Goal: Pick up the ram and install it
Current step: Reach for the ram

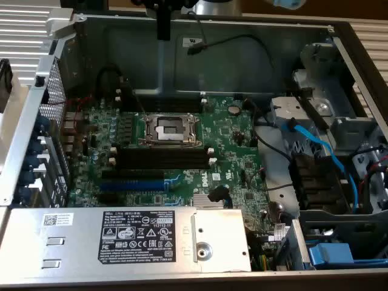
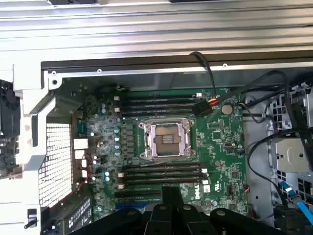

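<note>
Gripper (image 2: 172, 195) fingers pressed together with nothing seen between them, poised above the motherboard (image 2: 222, 142); cannot tell the ram apart from the dark slot rows (image 2: 161, 174) lying below and just ahead.

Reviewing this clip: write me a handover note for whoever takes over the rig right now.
Gripper: shut, hanging high over the motherboard in the open case. I cannot tell whether it holds the ram.
Slots: the black memory slots beside the CPU socket look empty.
Done: nothing seated that I can see.
Left: the ram is not yet installed in a slot.
</note>
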